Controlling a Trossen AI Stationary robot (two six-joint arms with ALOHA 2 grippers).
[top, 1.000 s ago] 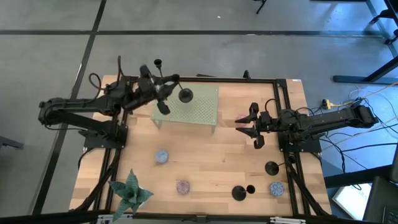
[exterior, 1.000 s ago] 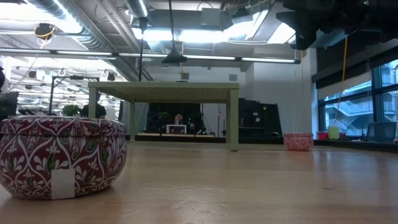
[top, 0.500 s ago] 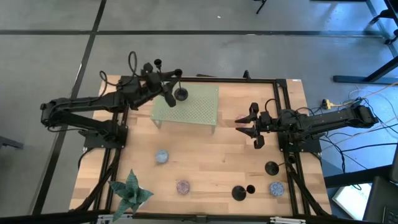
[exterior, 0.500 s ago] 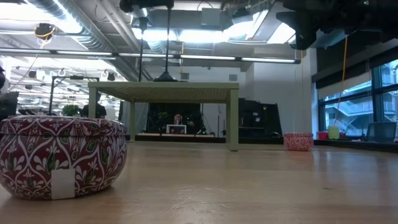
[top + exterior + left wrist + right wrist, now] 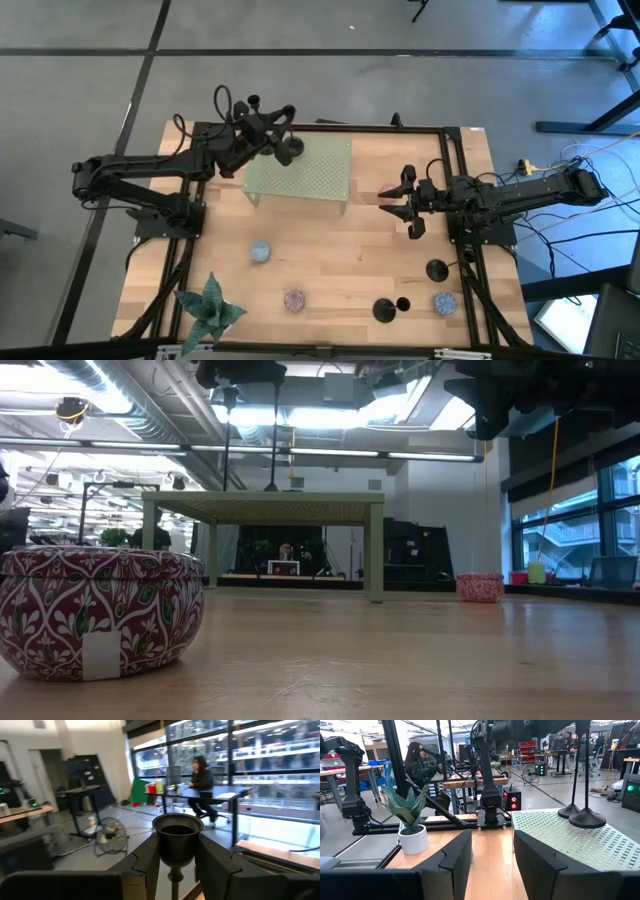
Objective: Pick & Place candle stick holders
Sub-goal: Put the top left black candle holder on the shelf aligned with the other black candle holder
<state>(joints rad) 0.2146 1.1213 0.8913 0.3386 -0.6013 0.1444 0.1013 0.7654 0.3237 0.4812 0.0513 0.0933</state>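
My left gripper (image 5: 268, 128) is over the far left part of a pale green perforated stand (image 5: 320, 178) and is shut on one black candlestick holder (image 5: 177, 832). A second holder's cup (image 5: 253, 100) shows beside it; its base (image 5: 568, 811) also stands on the stand. Two more holders (image 5: 437, 269) (image 5: 383, 309) stand on their bases on the table at the near right. My right gripper (image 5: 410, 205) is open and empty, just right of the stand. My left gripper pinches the holder's cup (image 5: 177, 827) between its two fingers, one finger (image 5: 150, 857) on either side. The fingers lie level and come from the table's left. The holder is upright, its stem hanging below the cup and its round base (image 5: 587, 818) on the stand's top.
Small patterned tins lie on the table (image 5: 261, 252) (image 5: 294, 299) (image 5: 445, 301), and one (image 5: 388, 190) lies by my right gripper. A potted plant (image 5: 210, 308) stands at the near left corner. A person (image 5: 200, 775) sits beyond the table.
My left gripper has gone down and a little toward the table's far edge with the holder. The holder's base, which hung well above the green stand a second ago, has come down onto its top. The holder stays upright.
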